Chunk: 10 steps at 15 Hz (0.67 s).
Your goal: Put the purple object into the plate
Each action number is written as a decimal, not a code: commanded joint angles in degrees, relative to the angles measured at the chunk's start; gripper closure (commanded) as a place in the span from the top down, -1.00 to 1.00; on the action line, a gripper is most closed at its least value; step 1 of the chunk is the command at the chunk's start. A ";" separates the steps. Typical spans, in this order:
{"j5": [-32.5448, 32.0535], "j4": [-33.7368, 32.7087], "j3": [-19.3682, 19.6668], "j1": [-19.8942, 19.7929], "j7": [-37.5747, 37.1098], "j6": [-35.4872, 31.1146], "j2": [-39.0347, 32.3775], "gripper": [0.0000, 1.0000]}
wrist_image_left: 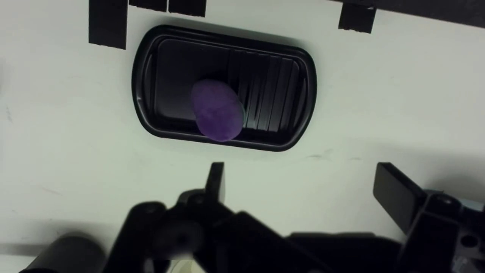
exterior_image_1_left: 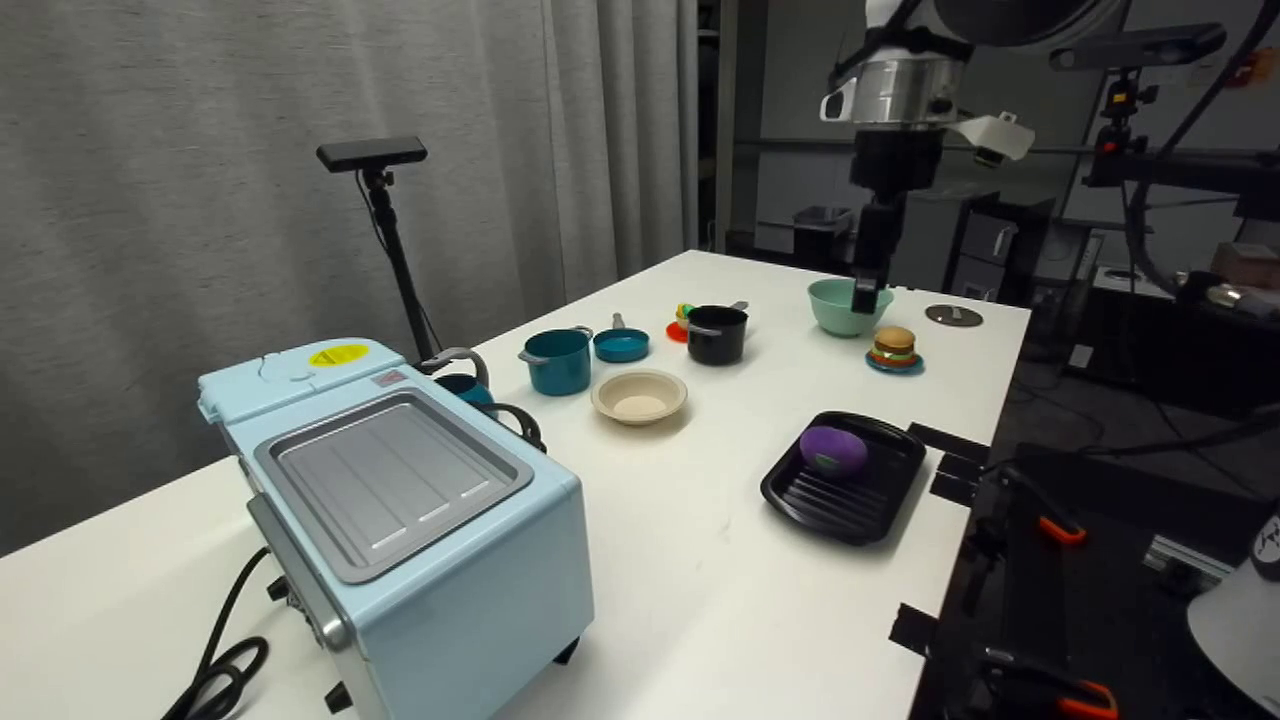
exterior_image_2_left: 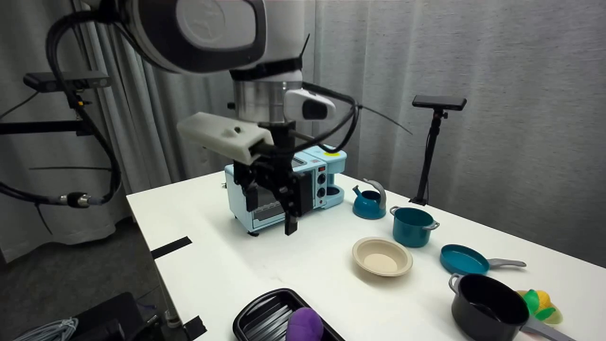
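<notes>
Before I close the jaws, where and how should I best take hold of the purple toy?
Probably by the middle of the purple toy, from straight above. It is egg-shaped, so the open jaws could close across its narrower width; the raised rim of the black tray would hinder a sideways approach.

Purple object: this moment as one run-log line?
pincer: open, holding nothing | purple object: in black tray | plate: on white table, apart from tray | transfer: not yet done
</notes>
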<state>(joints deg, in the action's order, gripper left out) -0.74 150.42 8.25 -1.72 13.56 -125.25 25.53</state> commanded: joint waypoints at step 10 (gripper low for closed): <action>-9.44 7.43 0.06 -4.84 -0.23 -19.50 -12.64 1.00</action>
<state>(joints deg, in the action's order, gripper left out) -10.34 157.87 8.67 -6.26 13.24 -144.85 12.82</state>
